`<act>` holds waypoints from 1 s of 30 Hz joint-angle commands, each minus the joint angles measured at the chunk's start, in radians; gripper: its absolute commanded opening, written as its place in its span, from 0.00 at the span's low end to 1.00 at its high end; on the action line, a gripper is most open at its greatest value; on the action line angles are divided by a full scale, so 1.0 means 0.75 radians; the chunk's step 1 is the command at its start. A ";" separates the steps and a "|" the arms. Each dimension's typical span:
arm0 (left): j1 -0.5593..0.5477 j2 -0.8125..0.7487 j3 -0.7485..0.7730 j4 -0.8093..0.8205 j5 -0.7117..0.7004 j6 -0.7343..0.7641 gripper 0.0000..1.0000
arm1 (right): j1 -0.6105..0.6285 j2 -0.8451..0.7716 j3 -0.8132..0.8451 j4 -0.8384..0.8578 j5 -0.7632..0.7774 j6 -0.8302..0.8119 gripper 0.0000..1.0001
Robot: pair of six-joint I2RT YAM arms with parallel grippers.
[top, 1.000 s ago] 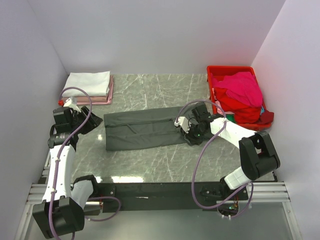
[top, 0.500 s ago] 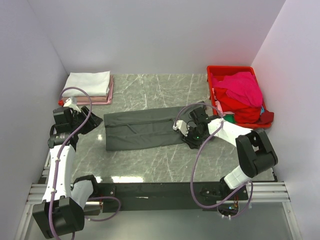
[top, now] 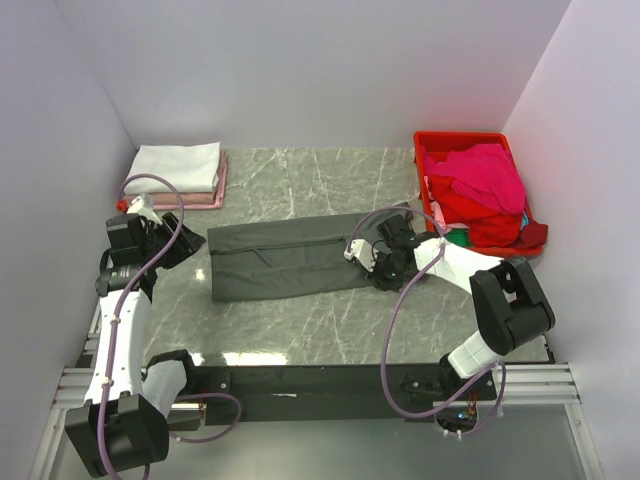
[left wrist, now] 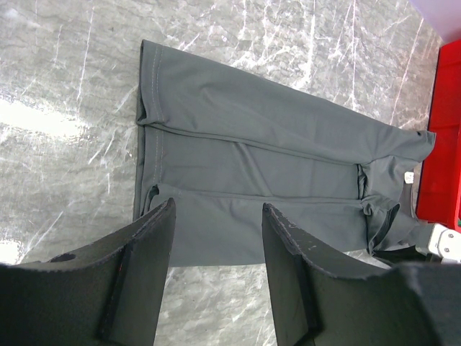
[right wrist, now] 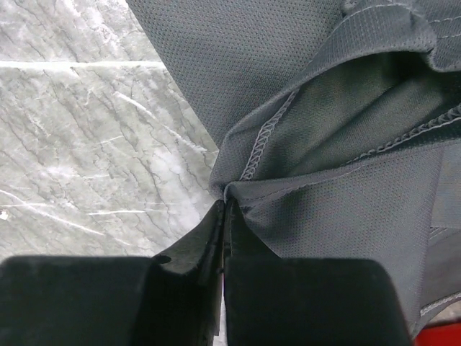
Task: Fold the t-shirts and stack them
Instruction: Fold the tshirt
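The dark charcoal-grey t-shirt [top: 290, 258] lies folded lengthwise into a long strip across the middle of the marble table; it also shows in the left wrist view [left wrist: 266, 180]. My right gripper [top: 378, 266] is at its right end, shut on a corner of the grey cloth [right wrist: 302, 144], its jaws pinching the edge [right wrist: 225, 202]. My left gripper [left wrist: 216, 216] is open and empty, held above the table left of the shirt [top: 190, 245]. A folded white shirt [top: 176, 165] lies on a folded pale pink one [top: 205, 198] at the back left. Magenta and red shirts [top: 485, 180] fill the crate.
The red plastic crate [top: 455, 140] stands at the back right against the wall, with a bit of green cloth [top: 458, 236] at its near side. White walls close in the left, back and right. Bare marble [top: 330, 320] lies in front of the shirt.
My right gripper has hardly moved at the shirt's right end, still pinching the cloth. The left arm has not moved.
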 commanded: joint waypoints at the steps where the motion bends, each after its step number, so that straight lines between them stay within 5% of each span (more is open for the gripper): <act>1: 0.001 -0.009 -0.002 0.056 0.015 0.029 0.56 | 0.017 0.011 -0.024 0.012 0.001 0.015 0.00; 11: 0.001 -0.007 -0.004 0.056 0.017 0.029 0.56 | -0.077 -0.126 0.154 -0.153 -0.015 -0.018 0.00; 30: 0.001 -0.007 0.000 0.056 0.017 0.031 0.56 | -0.112 0.164 0.514 -0.012 0.373 0.070 0.00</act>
